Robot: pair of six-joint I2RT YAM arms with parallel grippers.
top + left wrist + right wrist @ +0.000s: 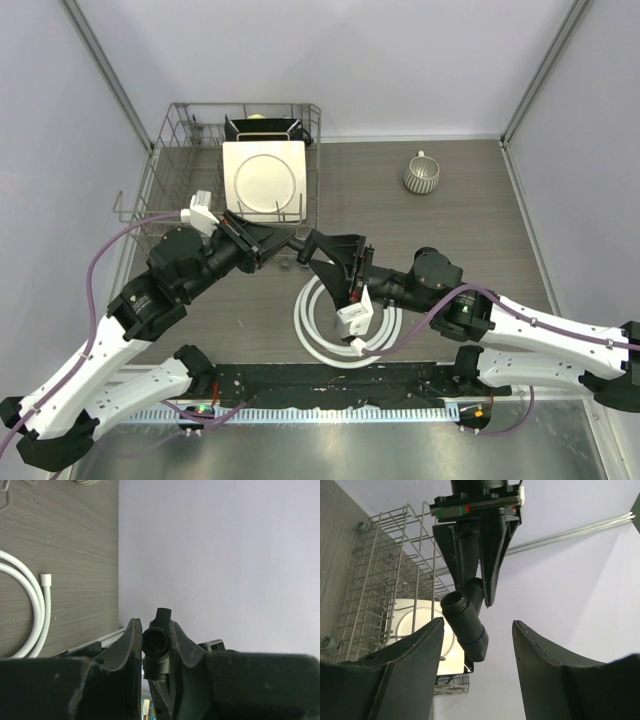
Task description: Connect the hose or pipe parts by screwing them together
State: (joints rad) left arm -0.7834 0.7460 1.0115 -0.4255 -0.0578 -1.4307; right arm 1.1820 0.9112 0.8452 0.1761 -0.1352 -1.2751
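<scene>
My left gripper (pixel 286 240) is shut on the small black T-shaped fitting (pixel 298 243), held above the table beside the dish rack. In the left wrist view the fitting (pixel 156 647) sits pinched between the jaws of the left gripper (pixel 156 630), threaded end toward the camera. My right gripper (pixel 318 246) faces it from the right. In the right wrist view the right gripper (pixel 478 622) stands open, and the fitting (pixel 465 622) hangs between its fingers without touching. The white hose (pixel 322 338) lies coiled on the table under the right arm, with an end connector (pixel 46 580) showing.
A wire dish rack (pixel 170 165) with a white plate (pixel 264 180) stands at the back left, close behind the grippers. A ribbed cup (pixel 421 175) sits at the back right. Purple cables run along both arms.
</scene>
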